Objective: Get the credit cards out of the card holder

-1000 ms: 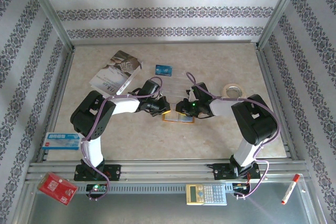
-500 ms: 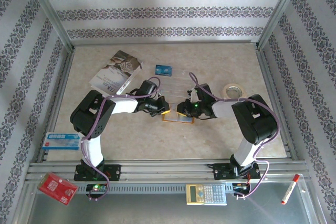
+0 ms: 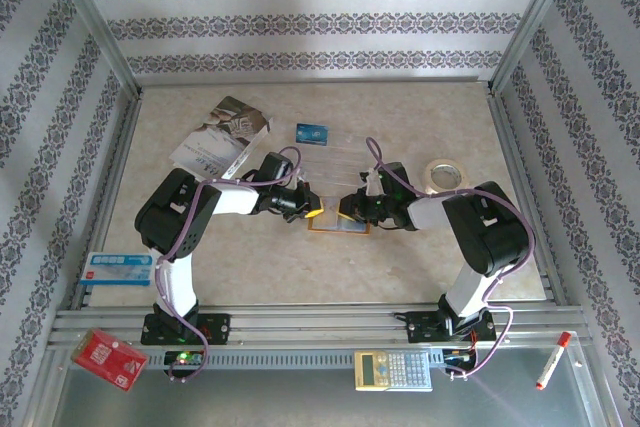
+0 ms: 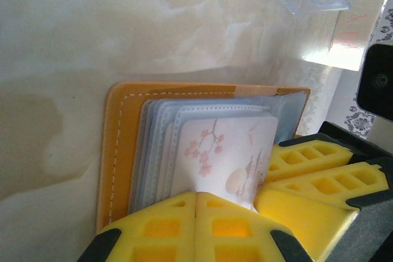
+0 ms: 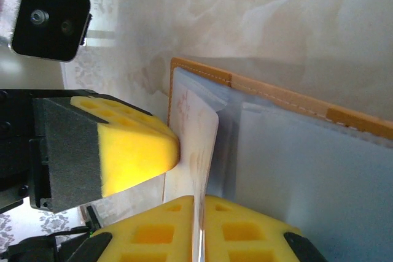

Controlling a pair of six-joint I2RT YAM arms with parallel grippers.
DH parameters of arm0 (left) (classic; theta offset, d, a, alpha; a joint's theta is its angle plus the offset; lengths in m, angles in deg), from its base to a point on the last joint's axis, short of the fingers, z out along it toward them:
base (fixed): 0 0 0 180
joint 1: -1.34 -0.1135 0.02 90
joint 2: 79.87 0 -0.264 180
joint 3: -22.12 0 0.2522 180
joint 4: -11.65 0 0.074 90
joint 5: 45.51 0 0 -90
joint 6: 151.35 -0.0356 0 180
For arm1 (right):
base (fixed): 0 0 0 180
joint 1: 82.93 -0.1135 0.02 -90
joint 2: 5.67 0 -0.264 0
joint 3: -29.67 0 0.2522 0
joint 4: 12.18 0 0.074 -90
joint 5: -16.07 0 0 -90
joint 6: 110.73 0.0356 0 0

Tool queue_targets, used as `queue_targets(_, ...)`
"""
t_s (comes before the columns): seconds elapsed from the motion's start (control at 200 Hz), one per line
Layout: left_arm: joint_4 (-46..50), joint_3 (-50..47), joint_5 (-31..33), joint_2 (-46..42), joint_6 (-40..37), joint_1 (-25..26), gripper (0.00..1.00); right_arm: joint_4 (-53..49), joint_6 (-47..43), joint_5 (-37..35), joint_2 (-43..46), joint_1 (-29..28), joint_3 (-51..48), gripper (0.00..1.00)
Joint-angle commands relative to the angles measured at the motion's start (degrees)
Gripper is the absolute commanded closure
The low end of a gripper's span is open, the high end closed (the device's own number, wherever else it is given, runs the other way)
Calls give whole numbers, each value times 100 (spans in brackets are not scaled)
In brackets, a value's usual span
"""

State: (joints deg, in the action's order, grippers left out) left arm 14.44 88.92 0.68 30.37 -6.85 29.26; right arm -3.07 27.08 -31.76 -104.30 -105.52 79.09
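Bench: pale marbled surface inside a metal frame, with patterned walls on three sides.
Card holder: orange, stitched border, lying open and flat at bench centre between the two grippers. Blue-grey clear pocket sheets are stacked on its inner face.
Pale card: white with a pink blossom print. It stands partly out of the pocket stack, and its free edge is lifted off the holder.
Blue card: flat on the bench, well apart from the holder on the far side.
Left gripper: jaws closed, yellow pads pressed together. The tips sit at the holder's edge, against the pocket sheets. Whether a sheet is pinched cannot be told.
Right gripper: jaws closing on the pale card, whose thin edge runs into the seam between the pads.
Gripper spacing: the tips face each other, just beside one another over the holder.
Booklet: white and glossy, far left of the bench.
Tape roll: flat on the bench, right of the right gripper.
White-and-blue box: at the near left edge.
Front shelf: red packet at left, calculator at centre, red-capped marker at right.
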Motion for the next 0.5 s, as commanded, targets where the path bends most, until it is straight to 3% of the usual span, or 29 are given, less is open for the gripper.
queue_targets(0.0, 1045, -434, 622, 568, 43, -76, 96, 521, 24, 397, 210, 18, -59, 88)
queue_targets(0.495, 1075, -444, 656, 552, -18, -124, 91, 649, 69, 511, 362, 217, -252, 98)
